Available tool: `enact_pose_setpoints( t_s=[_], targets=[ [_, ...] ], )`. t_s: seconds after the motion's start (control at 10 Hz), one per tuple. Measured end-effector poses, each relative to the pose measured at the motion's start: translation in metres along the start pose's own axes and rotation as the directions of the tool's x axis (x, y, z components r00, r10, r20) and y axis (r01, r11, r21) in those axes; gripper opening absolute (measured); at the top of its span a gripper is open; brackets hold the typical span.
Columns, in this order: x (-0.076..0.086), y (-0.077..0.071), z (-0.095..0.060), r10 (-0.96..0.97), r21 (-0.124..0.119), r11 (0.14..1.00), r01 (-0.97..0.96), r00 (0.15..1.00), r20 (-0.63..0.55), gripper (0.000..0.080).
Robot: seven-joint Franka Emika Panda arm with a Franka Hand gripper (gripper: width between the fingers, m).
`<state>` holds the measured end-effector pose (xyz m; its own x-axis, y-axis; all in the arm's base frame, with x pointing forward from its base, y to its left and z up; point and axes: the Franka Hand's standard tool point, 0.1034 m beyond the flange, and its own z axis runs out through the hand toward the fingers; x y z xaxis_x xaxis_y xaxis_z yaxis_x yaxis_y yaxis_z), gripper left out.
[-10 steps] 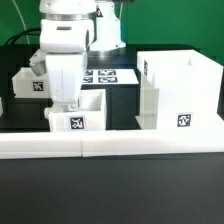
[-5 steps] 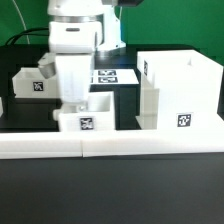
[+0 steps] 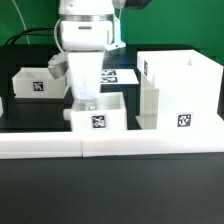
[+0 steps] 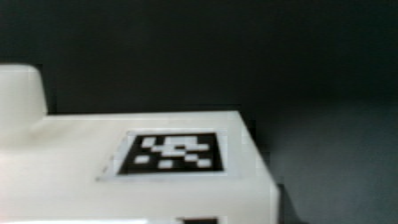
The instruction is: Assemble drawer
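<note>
Far tray: the far tray (image 3: 28, 84) sat at the exterior view's left, flat on the dark table (image 3: 110, 190), well apart from the arm and untouched.

Gripper: the gripper (image 3: 85, 101) hung straight down over the back wall of the near tray. Its fingers looked pinched on that wall, though the pads were partly hidden behind the rim.

Near tray: the near tray (image 3: 103, 118) stood upright and open-topped, its tag (image 3: 98, 123) facing the camera. It lay just beside the housing but was not yet inside it.

Wrist view: a white face with a tag (image 4: 175, 153) filled the lower part of the wrist view, most likely the near tray (image 4: 71, 150). The fingertips themselves did not show.

Marker board: the marker board (image 3: 112, 75) lay flat behind the arm.

Housing: the housing (image 3: 185, 95) stood at the exterior view's right, larger than both trays, with its tag (image 3: 184, 121) on the front face.

White bars: the long white bars (image 3: 150, 145) ran across the front, just before the near tray and the housing.

Step in hand: judged as carrying the near tray towards the housing; neither tray was seated yet, so the task was early.

Next move: the tray would need squaring with the housing's opening and a level, straight slide in. A tilted wall could catch on the housing's edge.
</note>
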<state>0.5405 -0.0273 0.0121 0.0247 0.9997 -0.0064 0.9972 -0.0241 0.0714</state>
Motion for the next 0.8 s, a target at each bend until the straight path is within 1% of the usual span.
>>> enact_pose_setpoints(
  t_s=[0.1, 0.2, 0.3, 0.4, 0.5, 0.6, 0.7, 0.8],
  targets=[
    [0.0035, 0.0031, -0.0014, -0.014, 0.001, 1.000, 0.014, 1.000, 0.003, 0.0044],
    [0.0013, 0.0014, -0.0006, -0.010, 0.008, 1.000, 0.010, 1.000, 0.004, 0.0044],
    [-0.0002, -0.0023, 0.0003, -0.008, 0.043, 0.999, 0.008, 1.000, 0.007, 0.0044],
    [-0.0011, -0.0018, -0.0002, -0.008, 0.054, 0.999, 0.008, 1.000, 0.008, 0.0044],
    [-0.0018, -0.0018, -0.0002, -0.007, 0.053, 0.999, 0.007, 1.000, 0.009, 0.0044],
    [-0.0001, -0.0007, -0.0014, -0.010, 0.059, 0.998, 0.009, 1.000, 0.009, 0.0044],
    [0.0010, 0.0016, -0.0035, -0.012, 0.076, 0.997, 0.011, 1.000, 0.010, 0.0044],
    [0.0002, 0.0014, -0.0026, -0.010, 0.073, 0.997, 0.009, 1.000, 0.010, 0.0044]
  ],
)
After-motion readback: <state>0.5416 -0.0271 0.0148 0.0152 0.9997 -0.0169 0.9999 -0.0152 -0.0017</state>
